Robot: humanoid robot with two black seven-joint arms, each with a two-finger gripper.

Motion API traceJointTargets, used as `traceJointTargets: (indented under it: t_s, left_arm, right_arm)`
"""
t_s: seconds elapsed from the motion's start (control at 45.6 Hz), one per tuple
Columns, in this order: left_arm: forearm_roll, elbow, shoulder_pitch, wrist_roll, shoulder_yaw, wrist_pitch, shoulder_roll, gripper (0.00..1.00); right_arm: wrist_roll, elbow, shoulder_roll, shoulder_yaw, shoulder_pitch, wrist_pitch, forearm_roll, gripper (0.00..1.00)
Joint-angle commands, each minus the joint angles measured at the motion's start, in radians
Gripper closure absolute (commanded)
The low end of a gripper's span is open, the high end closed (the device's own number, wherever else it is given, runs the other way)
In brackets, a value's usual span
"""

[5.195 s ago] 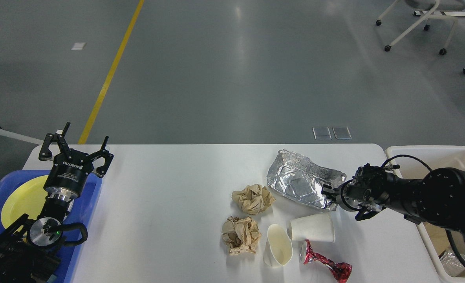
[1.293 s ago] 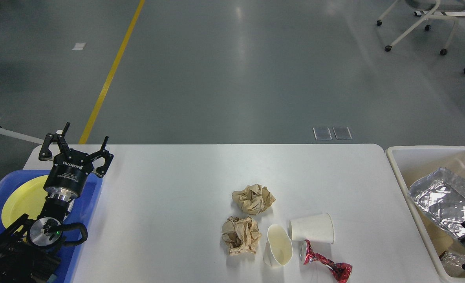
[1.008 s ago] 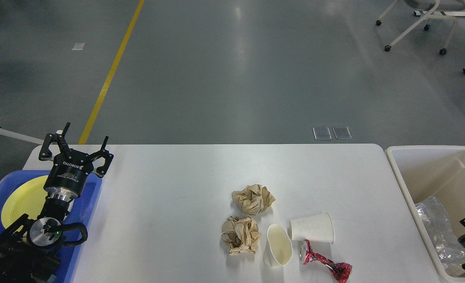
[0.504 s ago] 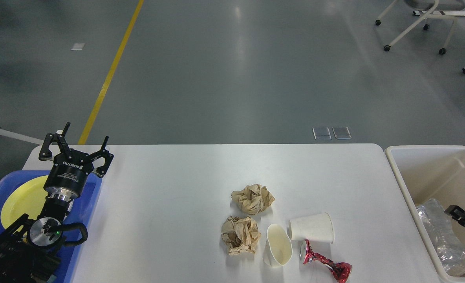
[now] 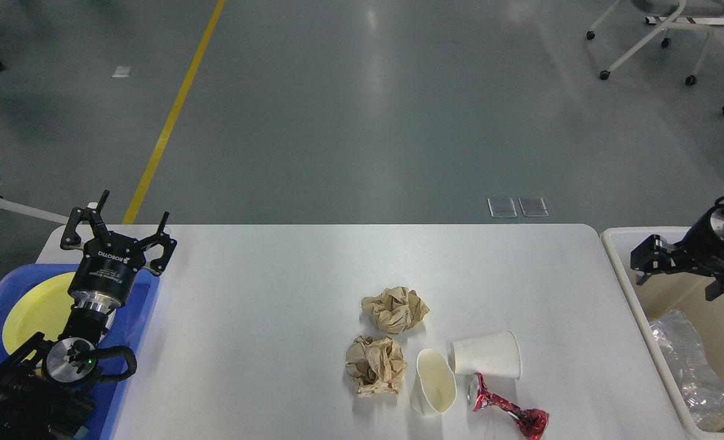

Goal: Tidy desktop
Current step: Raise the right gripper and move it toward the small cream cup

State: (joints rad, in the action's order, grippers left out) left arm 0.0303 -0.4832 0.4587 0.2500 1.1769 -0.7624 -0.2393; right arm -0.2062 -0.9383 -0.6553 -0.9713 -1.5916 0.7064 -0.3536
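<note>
The white desktop (image 5: 264, 318) holds two crumpled brown paper balls (image 5: 394, 308) (image 5: 375, 365), two tipped paper cups (image 5: 487, 354) (image 5: 433, 381) and a crushed red can (image 5: 509, 410), all at the front right of centre. My left gripper (image 5: 114, 227) is open and empty above the far end of the blue tray (image 5: 132, 318). My right gripper (image 5: 680, 286) is open and empty, raised over the far left part of the beige bin (image 5: 637, 311). A crumpled foil container (image 5: 692, 366) lies in the bin.
A yellow plate (image 5: 35, 311) lies in the blue tray at the left edge. The bin stands against the desktop's right edge. Office chairs (image 5: 655, 30) stand on the grey floor far behind, with a yellow floor line (image 5: 172, 116) at the left.
Five seconds ago my right gripper held the foil container on the desktop. It then dropped it in the bin, and has now risen out of the bin, open. The left arm has not moved.
</note>
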Motion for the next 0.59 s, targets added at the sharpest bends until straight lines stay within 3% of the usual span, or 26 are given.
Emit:
traceJointTargets:
  t_s: [0.0,0.175,0.57]
  left_arm:
    - [-0.001,0.0,0.0,0.0,0.001,0.0,0.0,0.04]
    - [-0.001,0.0,0.0,0.0,0.0,0.0,0.0,0.04]
    - [0.0,0.002,0.0,0.0,0.0,0.002,0.0,0.04]
  right_arm:
    - [-0.001,-0.152,0.039,-0.082,-0.206,0.125,0.048,0.0]
    - [-0.002,-0.448,0.195,-0.279,-0.554,0.119,0.214,0.0]
    - [-0.005,-0.758,0.338,-0.313,-0.964,0.058,0.441,0.01]
